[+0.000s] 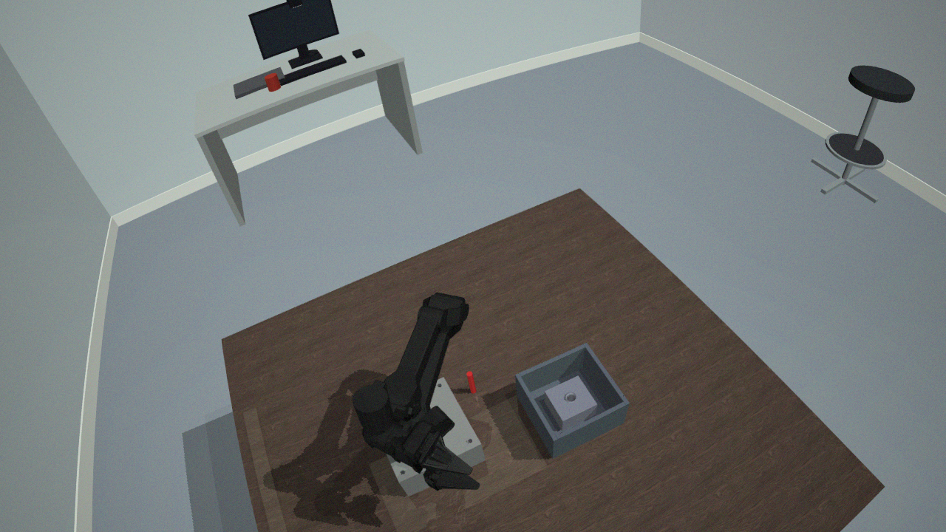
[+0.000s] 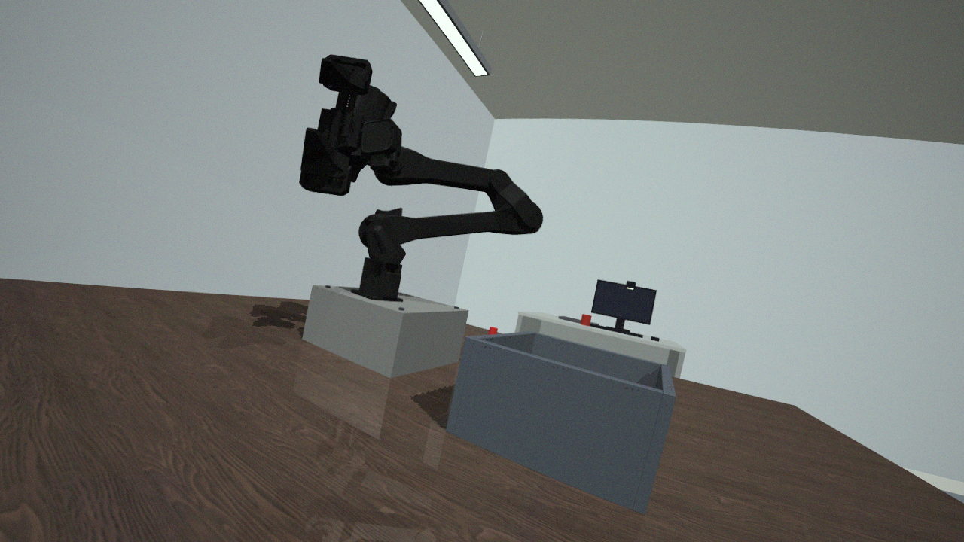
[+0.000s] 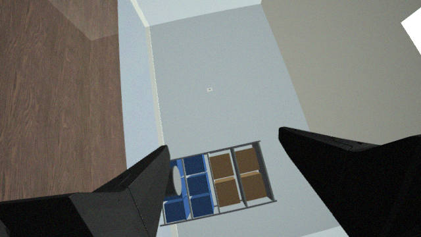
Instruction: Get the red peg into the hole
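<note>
The red peg (image 1: 471, 383) (image 2: 493, 330) stands upright on the table beside the arm's pale base block, on the side toward the box; in the exterior view only its top shows over the box rim. The open grey-blue box (image 1: 588, 431) (image 2: 552, 418) stands to the right of the peg. Its light plate (image 1: 559, 400) with a round hole shows at the bottom in the top view; nothing shows in the hole. My gripper (image 1: 474, 477) (image 2: 334, 121) (image 3: 224, 141) is open and empty, high above the table and away from the peg and box. The peg is not in the wrist view.
The pale base block (image 1: 454, 415) (image 2: 431, 340) carries the arm on the wooden table (image 1: 661, 330) (image 2: 168, 418). The box's raised walls surround the plate. A desk with a monitor and red cup (image 1: 272, 82) (image 2: 585, 320) and a stool (image 1: 881, 82) stand off the table.
</note>
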Robot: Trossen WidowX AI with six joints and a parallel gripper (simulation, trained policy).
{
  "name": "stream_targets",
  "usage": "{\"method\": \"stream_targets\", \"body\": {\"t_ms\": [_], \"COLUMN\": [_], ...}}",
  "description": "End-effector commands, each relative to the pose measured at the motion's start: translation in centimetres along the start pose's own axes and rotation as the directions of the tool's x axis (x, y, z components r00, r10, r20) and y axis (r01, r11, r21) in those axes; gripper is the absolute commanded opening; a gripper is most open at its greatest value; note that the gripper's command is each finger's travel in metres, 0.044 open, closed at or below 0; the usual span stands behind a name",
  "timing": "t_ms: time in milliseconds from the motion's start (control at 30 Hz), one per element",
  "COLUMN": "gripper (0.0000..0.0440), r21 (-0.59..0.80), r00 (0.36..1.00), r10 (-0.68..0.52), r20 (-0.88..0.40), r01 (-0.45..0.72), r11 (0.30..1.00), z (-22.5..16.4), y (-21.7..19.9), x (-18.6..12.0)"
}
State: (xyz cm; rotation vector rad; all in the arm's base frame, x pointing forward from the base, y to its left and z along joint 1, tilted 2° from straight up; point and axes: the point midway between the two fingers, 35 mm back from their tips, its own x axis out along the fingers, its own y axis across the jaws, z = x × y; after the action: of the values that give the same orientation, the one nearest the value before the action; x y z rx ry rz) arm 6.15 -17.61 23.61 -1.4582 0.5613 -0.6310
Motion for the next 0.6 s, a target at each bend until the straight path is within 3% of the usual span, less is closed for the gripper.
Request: {"method": "stream_targets", "body": {"t_ms": [0, 100, 267, 567], "gripper": [0.0414, 0.0437, 0.0440, 0.0440], "r21": [0.003, 0.051, 0.215, 0.486], "r00": [1.000, 0.998, 0.995, 0.986], "r10": [0.000, -0.001, 0.005, 0.046], "r20": [0.014, 0.055, 0.101, 0.157], "r01": [0.000, -0.002, -0.027, -0.118], "r11": [1.000, 0.999, 0.976, 0.866], "z": [0.2, 0.8, 1.6, 2.9], "y": [-0.3, -1.4, -2.6, -3.5], "x": [0.1, 0.8, 2.0, 4.1]}}
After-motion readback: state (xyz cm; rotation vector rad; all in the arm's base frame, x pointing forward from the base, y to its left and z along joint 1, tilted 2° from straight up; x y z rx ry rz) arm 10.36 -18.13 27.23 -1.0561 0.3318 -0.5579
